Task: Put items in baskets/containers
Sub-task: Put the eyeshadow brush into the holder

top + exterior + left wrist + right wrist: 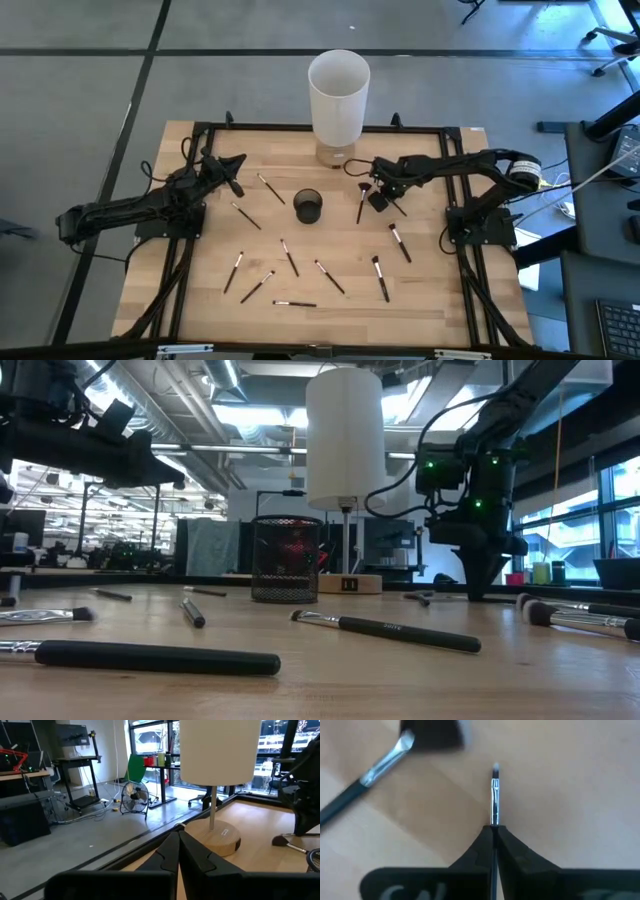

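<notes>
A small dark round cup (pixel 308 206) stands on the wooden table near its middle; it also shows in the low view (pixel 286 558). Several thin dark-handled brushes lie flat around it, such as one (pixel 288 257) nearer the front and one (pixel 400 242) at the right. My right gripper (pixel 378 197), just right of the cup, is shut on a thin brush (pixel 495 802) with a silver ferrule. Beside it lies a brush with a broad dark head (pixel 385 765). My left gripper (pixel 238 163) is shut and empty, held above the table's far left part. My right gripper pinches the thin brush between its two fingers on the handle just behind the silver ferrule (pixel 494 822). The fingers slant down toward the table. The ferrule and bristle tip (pixel 496 768) stick out past the fingertips. Whether the brush is clear of the table, I cannot tell.
A tall white cylinder (pixel 338 95) on a thin stem and a round wooden base (pixel 222 837) stands at the table's far edge behind the cup. A black frame (pixel 300 128) borders the table. More brushes lie across the near half, such as one (pixel 294 303) and one (pixel 380 278).
</notes>
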`<state>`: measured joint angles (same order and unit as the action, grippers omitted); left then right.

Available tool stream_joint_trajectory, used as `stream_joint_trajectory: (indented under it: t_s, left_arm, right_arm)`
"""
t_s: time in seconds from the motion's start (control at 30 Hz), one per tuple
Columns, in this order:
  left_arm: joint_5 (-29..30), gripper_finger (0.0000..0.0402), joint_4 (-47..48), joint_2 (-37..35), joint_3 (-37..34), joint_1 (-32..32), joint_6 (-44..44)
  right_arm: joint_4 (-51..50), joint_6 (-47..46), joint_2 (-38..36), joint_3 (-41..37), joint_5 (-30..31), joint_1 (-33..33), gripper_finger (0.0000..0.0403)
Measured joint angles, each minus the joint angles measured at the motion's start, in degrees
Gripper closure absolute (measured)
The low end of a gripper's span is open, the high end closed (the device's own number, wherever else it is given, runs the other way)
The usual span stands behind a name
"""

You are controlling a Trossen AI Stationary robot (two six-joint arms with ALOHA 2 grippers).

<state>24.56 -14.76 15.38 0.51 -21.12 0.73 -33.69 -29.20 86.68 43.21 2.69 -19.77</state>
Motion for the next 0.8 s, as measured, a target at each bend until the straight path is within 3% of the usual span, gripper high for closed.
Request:
stream_joint_trajectory:
  t_s: [0.17, 0.27, 0.4, 0.53, 0.8]
  left_arm:
    - [-0.05, 0.0398, 0.08, 0.00, 0.00, 0.00, 0.02]
    - [-0.07, 0.0399, 0.49, 0.00, 0.00, 0.01, 0.02]
    - [-0.11, 0.0396, 1.29, 0.00, 0.00, 0.02, -0.42]
    - [-0.18, 0.0394, 1.83, 0.00, 0.00, 0.02, -2.62]
    - [-1.34, 0.0399, 3.17, 0.00, 0.00, 0.02, -4.16]
  right_arm:
    - [3.08, -1.17, -10.79, 0.28, -0.04, 2.09, 0.0387]
    - [6.15, -1.99, -15.76, 0.06, 3.32, 5.03, 0.0388]
    - [18.31, 0.74, -19.82, 0.23, 10.53, 10.74, 0.0386]
    - [38.89, 7.04, -17.38, 0.28, 17.22, 15.90, 0.0385]
    - [80.69, 19.53, 0.79, 0.45, 15.60, 19.41, 0.0386]
